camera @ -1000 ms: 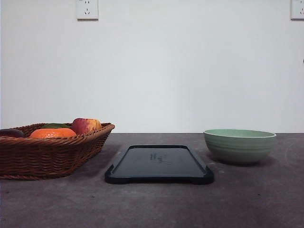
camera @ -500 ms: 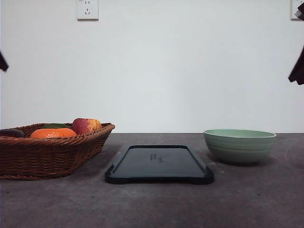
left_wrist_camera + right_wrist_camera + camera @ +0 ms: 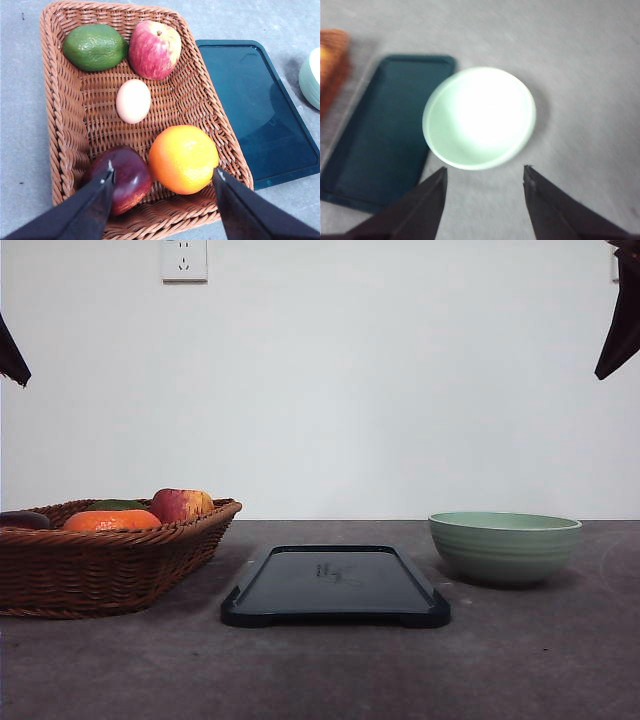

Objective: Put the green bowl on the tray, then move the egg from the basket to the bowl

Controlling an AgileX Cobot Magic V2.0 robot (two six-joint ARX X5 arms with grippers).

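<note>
Grey tabletop (image 3: 330, 670) under a white wall. Left gripper (image 3: 162, 177) hangs with jaws spread wide above the basket (image 3: 65, 125), the egg (image 3: 133, 101) just ahead of its fingertips. Centre stage, the tray (image 3: 335, 585) sits bare. Right gripper (image 3: 485, 175) hovers, jaws parted, green bowl (image 3: 479, 117) just beyond its tips, beside the tray.

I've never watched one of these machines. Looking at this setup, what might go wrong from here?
The green bowl sits on the table beside the tray, with smooth curved sides, so the open right gripper might slip on its rim. In the basket, the egg lies close among the apple and other fruit, so the open left gripper could bump those.
</note>
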